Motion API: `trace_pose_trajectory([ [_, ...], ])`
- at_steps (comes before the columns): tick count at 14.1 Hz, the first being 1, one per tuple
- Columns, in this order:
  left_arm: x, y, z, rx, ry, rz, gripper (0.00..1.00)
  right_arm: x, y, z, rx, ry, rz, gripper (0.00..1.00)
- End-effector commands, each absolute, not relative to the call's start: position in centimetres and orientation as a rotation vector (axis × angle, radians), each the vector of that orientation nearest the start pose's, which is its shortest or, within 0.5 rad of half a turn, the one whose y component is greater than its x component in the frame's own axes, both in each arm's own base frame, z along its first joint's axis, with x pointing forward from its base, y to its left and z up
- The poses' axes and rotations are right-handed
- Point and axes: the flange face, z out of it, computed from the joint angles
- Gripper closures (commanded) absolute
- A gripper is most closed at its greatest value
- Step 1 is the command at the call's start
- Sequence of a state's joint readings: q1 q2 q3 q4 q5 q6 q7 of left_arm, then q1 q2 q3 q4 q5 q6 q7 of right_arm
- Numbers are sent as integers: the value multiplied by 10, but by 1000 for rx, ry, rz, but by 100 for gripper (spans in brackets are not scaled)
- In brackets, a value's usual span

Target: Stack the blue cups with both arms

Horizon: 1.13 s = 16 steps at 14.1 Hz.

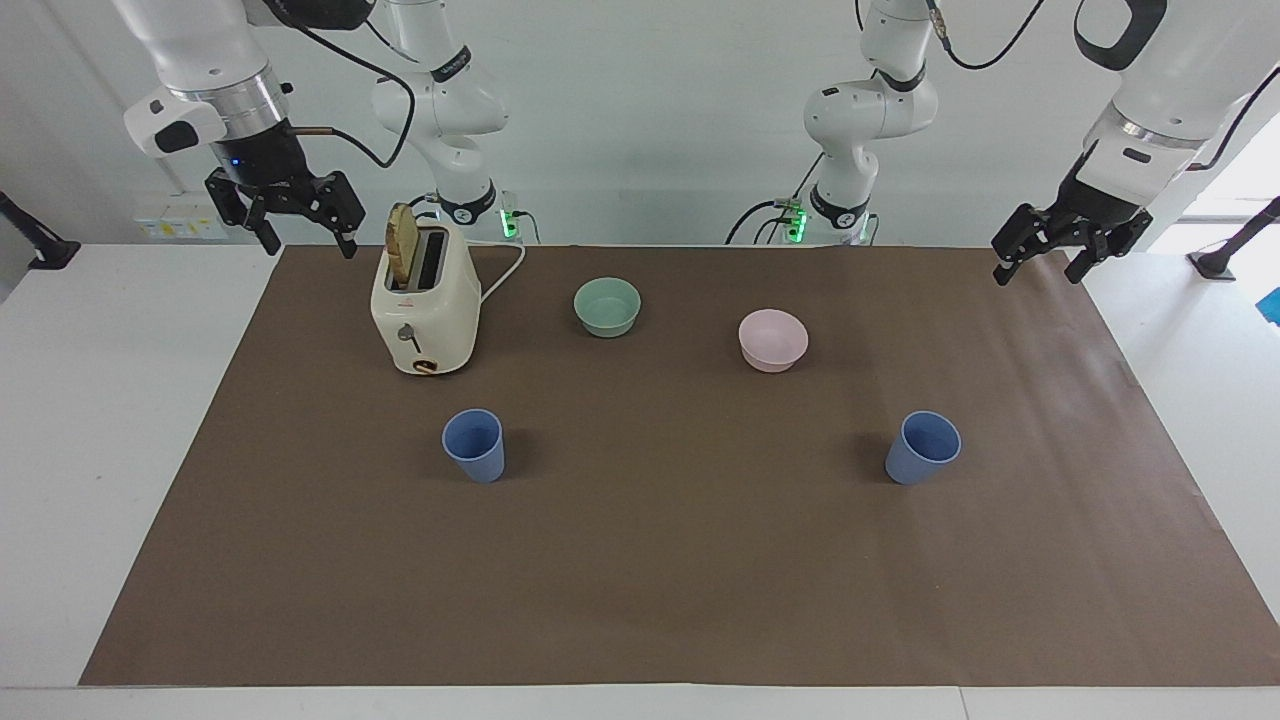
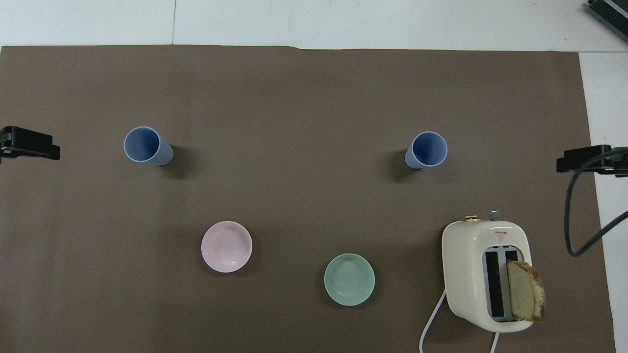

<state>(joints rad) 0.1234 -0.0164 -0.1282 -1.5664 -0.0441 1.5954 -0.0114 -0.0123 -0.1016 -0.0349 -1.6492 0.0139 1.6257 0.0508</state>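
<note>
Two blue cups stand upright and apart on the brown mat [image 1: 650, 560]. One blue cup [image 1: 474, 446] is toward the right arm's end, just farther from the robots than the toaster; it also shows in the overhead view [image 2: 426, 150]. The other blue cup [image 1: 922, 447] is toward the left arm's end and also shows in the overhead view [image 2: 147, 146]. My right gripper [image 1: 307, 243] hangs open and empty in the air beside the toaster. My left gripper [image 1: 1038, 272] hangs open and empty over the mat's corner at its own end. Both arms wait.
A cream toaster [image 1: 425, 300] with a bread slice [image 1: 401, 245] sticking out of it stands near the right arm. A green bowl [image 1: 607, 306] and a pink bowl [image 1: 773, 340] sit nearer to the robots than the cups. The toaster's white cord [image 1: 505, 275] trails toward the robots.
</note>
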Motion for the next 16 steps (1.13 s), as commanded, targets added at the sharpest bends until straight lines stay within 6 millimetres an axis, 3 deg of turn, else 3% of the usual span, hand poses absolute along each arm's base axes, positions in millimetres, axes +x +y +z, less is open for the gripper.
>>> trace_pose_trajectory([
  [1,547,-8,641,-3184,-10,-77,0,527,-25,649,-3113,180,-134,0],
  [6,544,-8,645,-3182,-25,-106,0,527,-25,649,-3113,180,-134,0],
  [9,557,2,631,-3184,-62,-122,0,527,-25,649,-3113,180,-134,0],
  [11,580,17,602,-3188,-102,-138,0,527,-25,649,-3113,180,-134,0],
  [16,624,22,530,-3200,-184,-162,0,527,-25,649,-3113,180,-134,0],
])
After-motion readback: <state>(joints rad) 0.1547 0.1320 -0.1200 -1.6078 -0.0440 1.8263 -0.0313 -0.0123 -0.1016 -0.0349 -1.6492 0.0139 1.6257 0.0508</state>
